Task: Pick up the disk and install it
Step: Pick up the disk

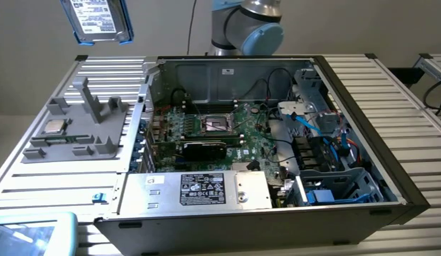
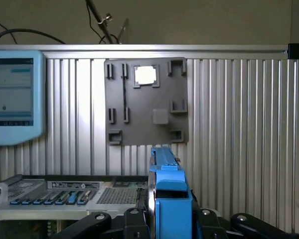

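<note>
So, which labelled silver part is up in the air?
The blue-framed disk; the silver box with the black label sits inside the computer case.

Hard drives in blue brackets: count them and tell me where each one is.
1. The disk, clamped in the gripper, hangs at the exterior view's upper left. The drive cage may hide more.

A plain, pale beige wall (image 1: 348, 26) stands behind a table (image 1: 399, 90) whose top is made of ribbed silver metal slats laid side by side, with small black caps (image 1: 81, 57) at its far corners. A second table (image 1: 435, 60) of the same ribbed metal stands near it at the exterior view's right. The light is soft and even, without hard shadows.
</note>
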`<state>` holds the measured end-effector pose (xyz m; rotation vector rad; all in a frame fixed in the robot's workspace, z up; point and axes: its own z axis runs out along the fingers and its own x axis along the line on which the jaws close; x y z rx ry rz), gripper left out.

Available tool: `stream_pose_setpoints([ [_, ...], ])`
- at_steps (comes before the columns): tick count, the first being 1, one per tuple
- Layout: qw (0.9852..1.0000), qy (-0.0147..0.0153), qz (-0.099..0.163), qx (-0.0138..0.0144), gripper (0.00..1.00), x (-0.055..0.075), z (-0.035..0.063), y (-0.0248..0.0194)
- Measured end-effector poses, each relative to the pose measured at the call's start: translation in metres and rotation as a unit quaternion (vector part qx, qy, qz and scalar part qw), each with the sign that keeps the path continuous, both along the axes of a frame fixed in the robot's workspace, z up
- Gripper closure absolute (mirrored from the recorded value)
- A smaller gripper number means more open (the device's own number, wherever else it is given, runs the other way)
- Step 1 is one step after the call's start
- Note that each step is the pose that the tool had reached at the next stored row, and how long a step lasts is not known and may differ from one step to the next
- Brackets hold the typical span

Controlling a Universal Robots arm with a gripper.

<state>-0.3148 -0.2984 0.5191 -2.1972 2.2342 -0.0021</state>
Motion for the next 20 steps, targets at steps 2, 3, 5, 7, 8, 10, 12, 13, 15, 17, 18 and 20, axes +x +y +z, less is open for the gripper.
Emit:
stream_pose_setpoints([
  [2, 1.0, 0.0, 0.0, 0.0008, 0.63, 0.007, 0.0014, -0.0042],
  [3, 1.0, -0.0001, 0.0, 0.0013, 0.63, 0.011, 0.002, -0.0064],
  [5, 1.0, -0.0001, 0.0, 0.0023, 0.63, 0.018, 0.0032, -0.0107],
  [7, 1.0, 0.0, 0.0, 0.0032, 0.63, 0.025, 0.0044, -0.0149],
  [8, 1.0, -0.0001, 0.0, 0.0038, 0.63, 0.028, 0.005, -0.0172],
  [10, 1.0, 0.0, 0.0, 0.0049, 0.63, 0.036, 0.0061, -0.0214],
  [12, 1.0, 0.0, 0.0, 0.0059, 0.63, 0.043, 0.0073, -0.0257],
  [13, 1.0, 0.0, 0.0, 0.0064, 0.63, 0.046, 0.0078, -0.0278],
  [15, 1.0, 0.0, 0.0, 0.0073, 0.63, 0.053, 0.0089, -0.032],
  [17, 1.0, -0.0001, 0.0, 0.0083, 0.63, 0.06, 0.0096, -0.0364],
  [18, 1.0, -0.0001, 0.0, 0.0087, 0.63, 0.063, 0.0099, -0.0387],
  [20, 1.0, 0.0, 0.0, 0.0095, 0.63, 0.069, 0.0103, -0.0431],
])
